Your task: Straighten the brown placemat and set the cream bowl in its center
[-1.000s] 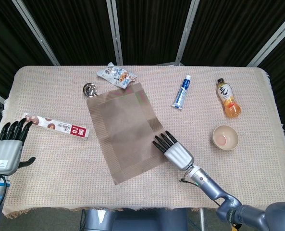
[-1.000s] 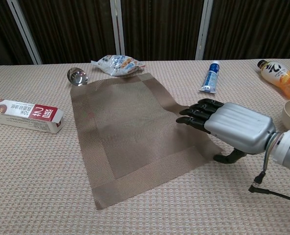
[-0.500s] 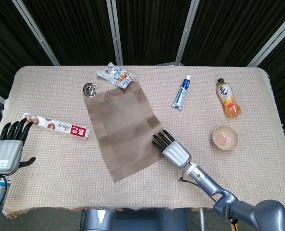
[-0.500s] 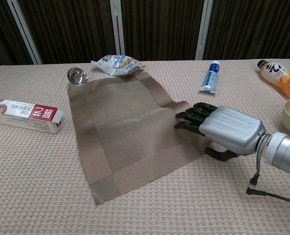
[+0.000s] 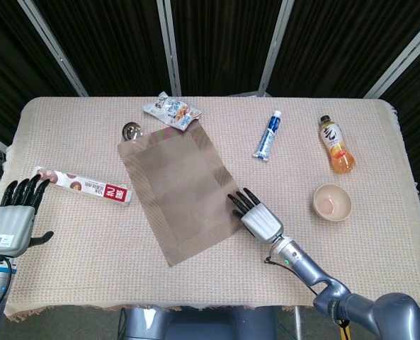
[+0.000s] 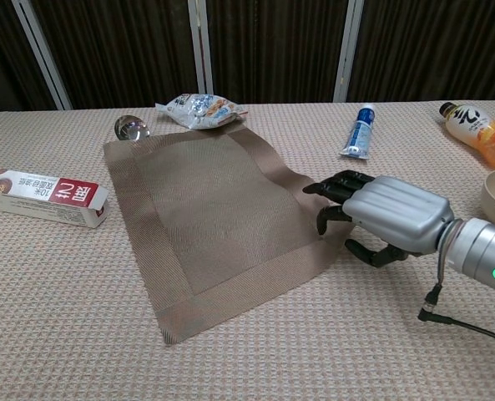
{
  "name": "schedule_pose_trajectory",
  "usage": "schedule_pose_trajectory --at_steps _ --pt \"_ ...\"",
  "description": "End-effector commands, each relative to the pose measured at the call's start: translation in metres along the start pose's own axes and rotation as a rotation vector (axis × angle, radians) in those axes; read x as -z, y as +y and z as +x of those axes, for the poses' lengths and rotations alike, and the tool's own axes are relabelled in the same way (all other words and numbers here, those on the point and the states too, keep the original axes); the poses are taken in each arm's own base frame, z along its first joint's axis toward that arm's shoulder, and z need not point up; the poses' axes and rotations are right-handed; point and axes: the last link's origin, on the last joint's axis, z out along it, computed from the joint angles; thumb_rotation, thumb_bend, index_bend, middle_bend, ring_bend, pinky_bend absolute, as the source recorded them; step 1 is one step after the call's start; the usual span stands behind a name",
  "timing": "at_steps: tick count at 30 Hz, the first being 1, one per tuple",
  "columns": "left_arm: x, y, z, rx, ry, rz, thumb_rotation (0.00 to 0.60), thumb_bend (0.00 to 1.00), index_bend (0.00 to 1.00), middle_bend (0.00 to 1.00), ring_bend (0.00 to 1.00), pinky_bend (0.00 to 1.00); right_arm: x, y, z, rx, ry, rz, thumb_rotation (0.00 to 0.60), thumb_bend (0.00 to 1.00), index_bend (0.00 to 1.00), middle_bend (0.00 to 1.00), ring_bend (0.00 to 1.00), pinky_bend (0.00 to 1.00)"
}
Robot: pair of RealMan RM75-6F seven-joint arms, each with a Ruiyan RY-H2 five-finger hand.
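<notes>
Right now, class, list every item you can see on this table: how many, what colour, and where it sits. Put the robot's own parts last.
Placemat: one, brown, table centre, lying askew.
Bowl: one, cream, right side of table, off the placemat.
Bottle: one, orange drink, far right, lying down.
Tube: one, white and blue, behind the placemat's right side.
Snack bag: one, white, at the placemat's far edge.
Spoon: one, silver, by the placemat's far left corner.
Box: one, white and red, left of the placemat.
Tablecloth: one, beige, covering the table.
Right hand: one, silver and black, at the placemat's right edge.
Left hand: one, silver and black, at the table's left edge, holding nothing.
</notes>
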Motion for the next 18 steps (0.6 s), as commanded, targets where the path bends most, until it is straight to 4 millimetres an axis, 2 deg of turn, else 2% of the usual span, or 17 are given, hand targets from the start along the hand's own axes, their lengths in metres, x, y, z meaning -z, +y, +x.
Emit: schedule_pose_trajectory --at_steps 1,4,11,18 --pt "0.0 0.0 0.0 0.0 0.001 -0.001 0.6 0.0 0.0 0.0 0.0 0.0 0.001 0.001 -0.001 -0.002 0.007 -0.002 0.6 0.51 0.64 0.0 0.0 0.0" --pt "0.0 0.001 0.0 -0.001 -0.001 -0.003 0.6 0.0 0.0 0.0 0.0 0.0 0.002 0.002 0.0 -0.001 0.015 0.0 0.6 0.52 0.7 0.0 0.0 0.0" --pt "0.0 0.001 -0.001 0.001 -0.004 -0.003 0.6 0.0 0.0 0.0 0.0 0.0 0.011 0.006 0.004 -0.003 0.045 0.021 0.6 0.52 0.71 0.02 0.0 0.0" --pt "0.001 0.001 0.0 0.004 -0.004 -0.005 0.6 0.0 0.0 0.0 0.0 0.0 0.041 0.015 0.016 0.027 0.092 0.09 0.6 0.51 0.71 0.03 0.0 0.0"
